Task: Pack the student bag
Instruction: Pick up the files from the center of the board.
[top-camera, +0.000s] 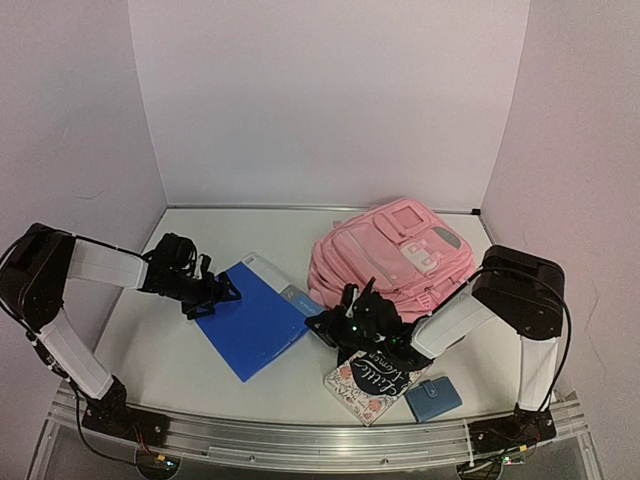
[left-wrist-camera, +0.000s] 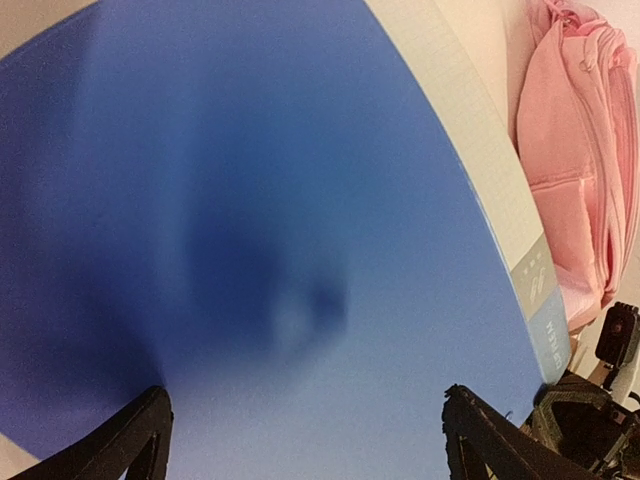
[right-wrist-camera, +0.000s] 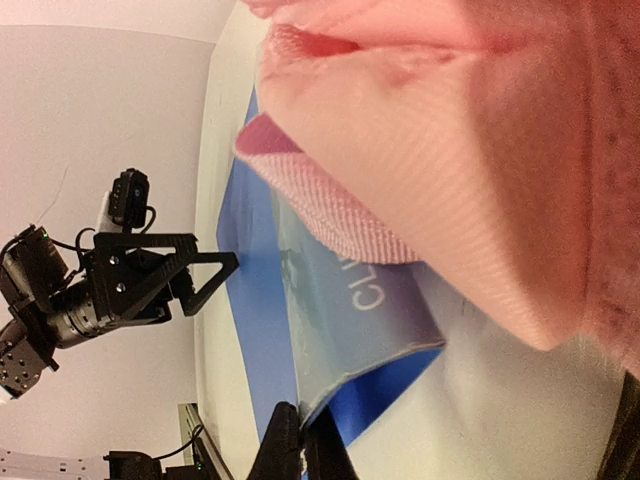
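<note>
Two hands: left hand (top-camera: 224, 292) gapes over blue folder (top-camera: 250, 328); right hand (right-wrist-camera: 300, 432) pinches its corner beside student bag (top-camera: 390, 255).

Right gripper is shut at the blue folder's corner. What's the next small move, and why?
Probably raise the right gripper slightly. Its jaws look shut on a corner of the flat blue folder, which lies beside the large pink fabric backpack. A small lift would test that pinch before carrying anything. The left gripper hovers open over the folder's other side and could take the raised edge.
</note>
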